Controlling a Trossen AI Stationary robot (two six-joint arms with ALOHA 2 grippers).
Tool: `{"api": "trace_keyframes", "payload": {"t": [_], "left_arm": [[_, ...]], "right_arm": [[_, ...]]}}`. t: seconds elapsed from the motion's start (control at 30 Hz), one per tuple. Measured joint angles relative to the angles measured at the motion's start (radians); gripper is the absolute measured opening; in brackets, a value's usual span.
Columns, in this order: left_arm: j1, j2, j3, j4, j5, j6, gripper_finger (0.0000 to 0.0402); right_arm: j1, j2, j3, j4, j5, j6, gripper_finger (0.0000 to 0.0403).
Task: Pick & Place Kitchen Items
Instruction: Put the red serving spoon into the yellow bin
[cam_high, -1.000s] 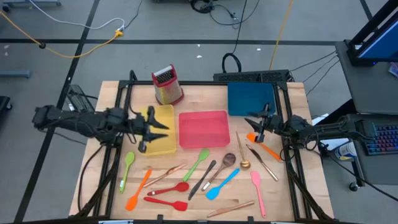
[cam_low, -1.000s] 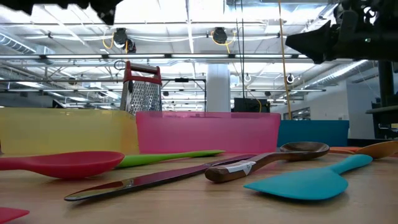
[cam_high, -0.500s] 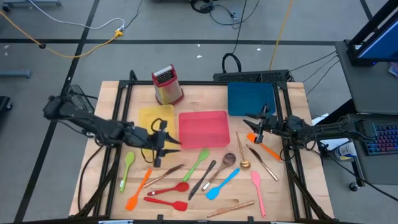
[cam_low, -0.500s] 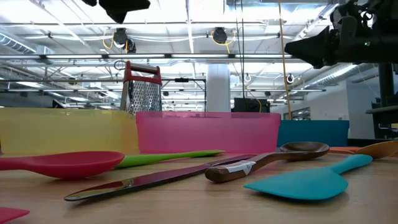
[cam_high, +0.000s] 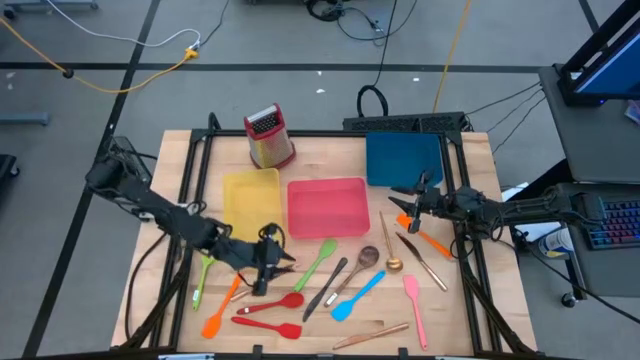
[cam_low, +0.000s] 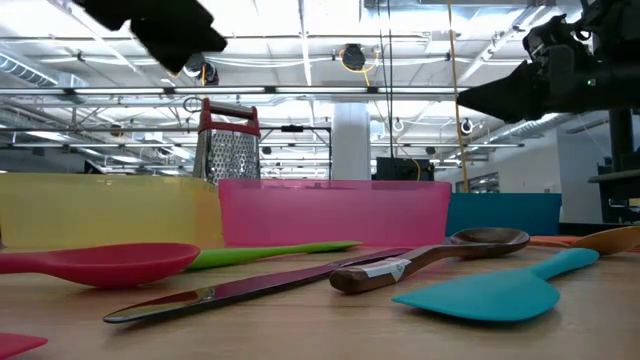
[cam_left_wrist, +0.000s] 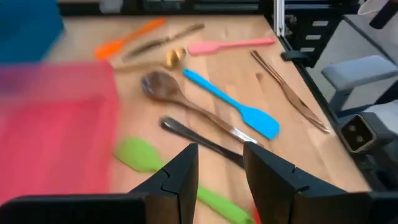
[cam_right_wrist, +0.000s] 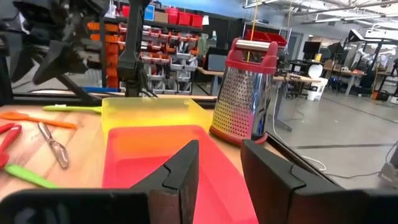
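On the counter (cam_high: 180, 150), the left claw (cam_high: 268, 270) is coming down, still well above the near-left part, fingers apart and holding nothing. The nearest utensils ring it closely: the copper-coloured utensil (cam_high: 262, 283) lies just beside it toward 7 o'clock, its long axis running from 8 to 2 o'clock; the red spoon (cam_high: 272, 303) sits just past that at 6 o'clock, lying almost across the counter. The green spoon (cam_high: 202, 273) lies at 9 o'clock, pointing nearly 12 to 6, and the orange spatula (cam_high: 222, 305) at 8 o'clock. I judge the copper piece or the red spoon the likeliest next pick; either asks the claw to turn across the handle, and the left arm is clearly the nearer one.

Toward 3 o'clock from that claw lie the green spatula (cam_high: 316, 262), the dark knife (cam_high: 326, 288), the wooden spoon (cam_high: 358, 268) and the blue spatula (cam_high: 356, 296), all slanting the same way and close enough to be nudged.

Behind, at 12 o'clock, stand the yellow tray (cam_high: 250, 188), pink tray (cam_high: 326, 206) and blue tray (cam_high: 404, 158), with the grater (cam_high: 268, 136) beyond.

The right claw (cam_high: 412, 207) hovers at the far right, fingers apart and empty, above the second orange spatula (cam_high: 428, 240); a pink spatula (cam_high: 414, 310) lies nearer the front edge.
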Motion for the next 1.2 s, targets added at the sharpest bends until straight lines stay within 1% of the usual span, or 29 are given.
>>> {"api": "trace_keyframes", "payload": {"t": [0.2, 0.27, 0.37, 0.47, 0.6, 0.77, 0.97, 1.1, 1.2], "left_arm": [[-0.044, 0.065, 0.0, 0.004, -0.004, -0.194, 0.0133], [-0.057, 0.089, 0.016, -0.011, -0.005, -0.238, 0.0133], [-0.079, 0.13, 0.068, -0.084, -0.005, -0.259, 0.0133], [-0.091, 0.187, 0.153, -0.192, -0.004, -0.286, 0.0133], [-0.101, 0.265, 0.257, -0.334, -0.002, -0.368, 0.0133], [-0.111, 0.352, 0.334, -0.433, 0.079, -0.518, 0.0133], [-0.136, 0.421, 0.36, -0.472, 0.147, -0.658, 0.0133], [-0.16, 0.451, 0.36, -0.502, 0.193, -0.695, 0.0133], [-0.177, 0.467, 0.36, -0.542, 0.197, -0.701, 0.0133]], "right_arm": [[0.0, 0.0, 0.0, -0.003, 0.0, -0.008, 0.0111], [0.0, 0.0, 0.0, -0.003, 0.0, -0.008, 0.011], [0.0, 0.0, 0.0, -0.011, 0.0, -0.008, 0.0111], [0.0, 0.002, 0.0, -0.021, 0.0, -0.008, 0.0111], [0.0, 0.002, 0.0, -0.034, 0.0, -0.008, 0.011], [0.0, 0.002, 0.0, -0.032, 0.0, -0.008, 0.0112], [0.0, 0.002, 0.0, -0.032, 0.0, -0.008, 0.011], [0.0, 0.002, 0.0, -0.032, 0.0, -0.013, 0.0112], [0.0, 0.002, 0.0, -0.023, 0.0, -0.014, 0.011]]}}
